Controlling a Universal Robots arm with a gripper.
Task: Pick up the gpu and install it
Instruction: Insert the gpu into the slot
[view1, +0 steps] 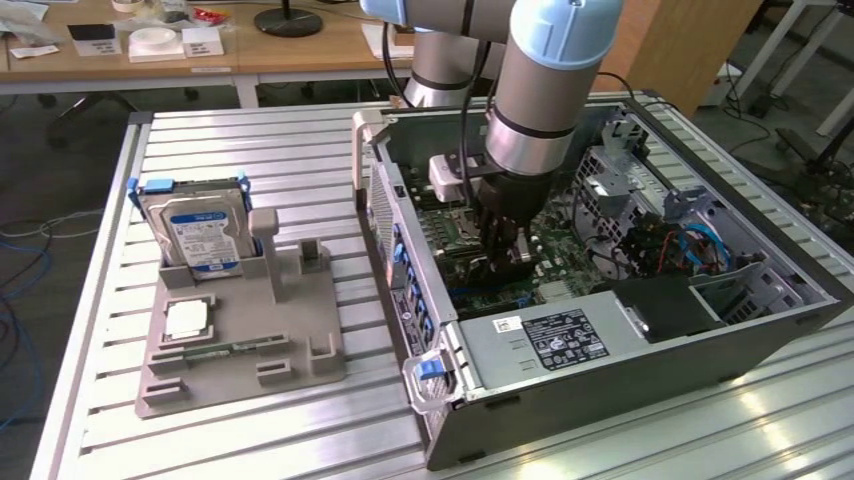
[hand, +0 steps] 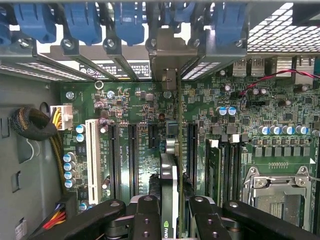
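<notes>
gpu (hand: 169, 200): thin rigid card, light but fragile, best held by its long edges clear of the fan, now pinched edge-on in the gripper (hand: 170, 215) above the motherboard (hand: 140, 145) slots, bracket toward twelve o'clock, inside the computer case (view1: 601, 360).

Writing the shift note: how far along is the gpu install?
Done: the gpu is off the gray parts holder, which keeps the hard drive. In hand: the gripper is shut on the gpu, edge-on above the motherboard inside the open computer case, its silver bracket at the rear slots. Left: full seating isn't confirmed; gripper hasn't released.
</notes>
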